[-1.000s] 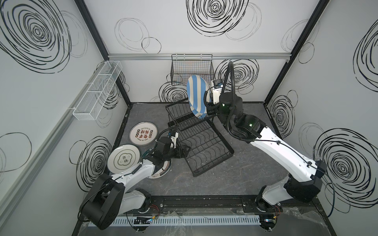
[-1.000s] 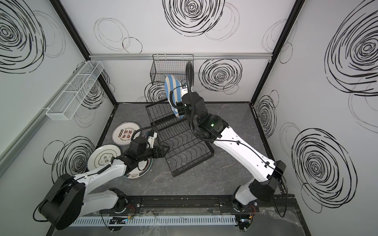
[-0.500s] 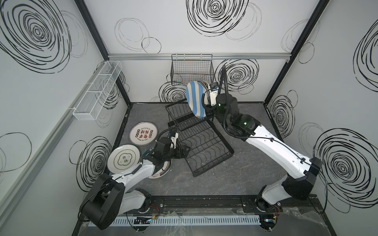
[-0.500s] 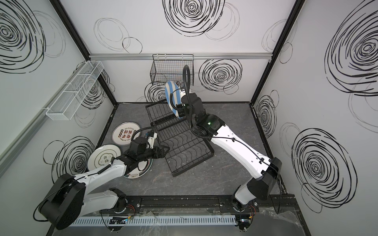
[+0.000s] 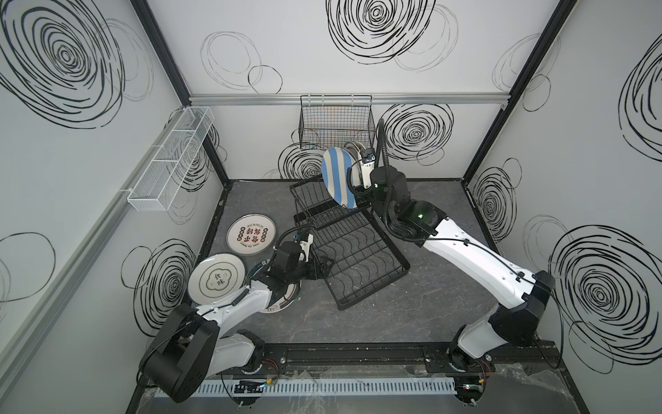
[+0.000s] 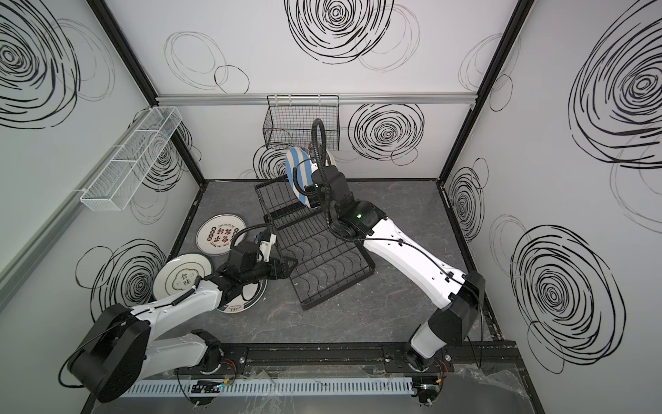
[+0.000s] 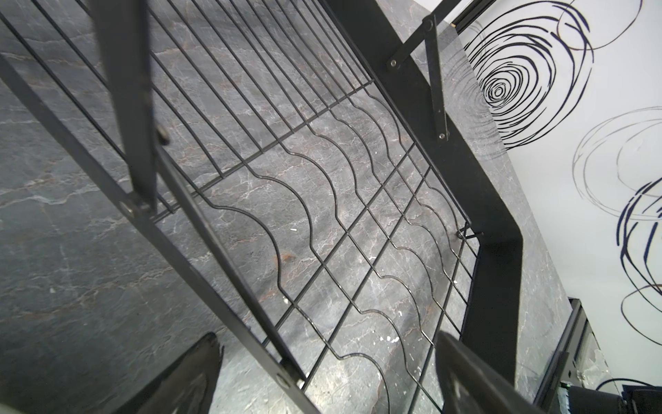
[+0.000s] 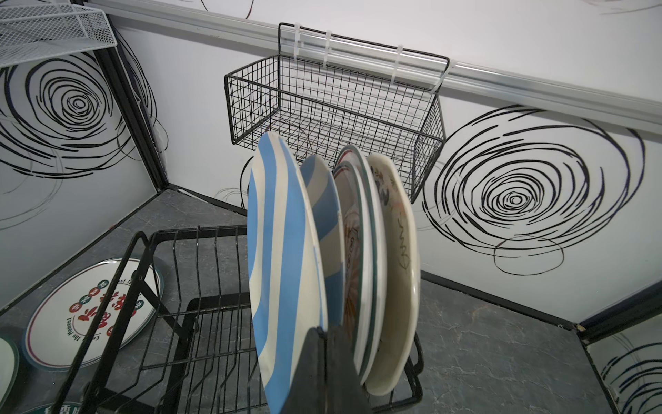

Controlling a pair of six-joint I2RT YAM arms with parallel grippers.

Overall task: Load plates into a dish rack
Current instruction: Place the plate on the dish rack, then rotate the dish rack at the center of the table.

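Observation:
The black dish rack (image 5: 372, 291) (image 6: 335, 291) lies slanted on the grey floor. In its raised upper basket (image 8: 200, 315) several plates stand on edge. The front one is a blue-and-cream striped plate (image 8: 279, 269) (image 5: 336, 179) (image 6: 299, 175), and my right gripper (image 8: 324, 331) is shut on its lower rim. Behind it stand a second striped plate (image 8: 322, 229), an orange-patterned plate (image 8: 353, 251) and a cream plate with black script (image 8: 397, 243). My left gripper (image 7: 329, 387) (image 5: 324, 267) is open, with the side rail (image 7: 215, 286) of the rack's lower tray between its fingers.
Three plates lie on the floor left of the rack: one with red characters (image 5: 251, 234), a white one with black characters (image 5: 216, 281), and a teal-rimmed one (image 5: 283, 301) under my left arm. A black grid basket (image 5: 336, 122) and a white mesh basket (image 5: 172, 161) hang on the walls.
My right arm has moved a little to the left and down and set the striped plate a little lower, against the other plates in the upper basket. The left arm has not moved.

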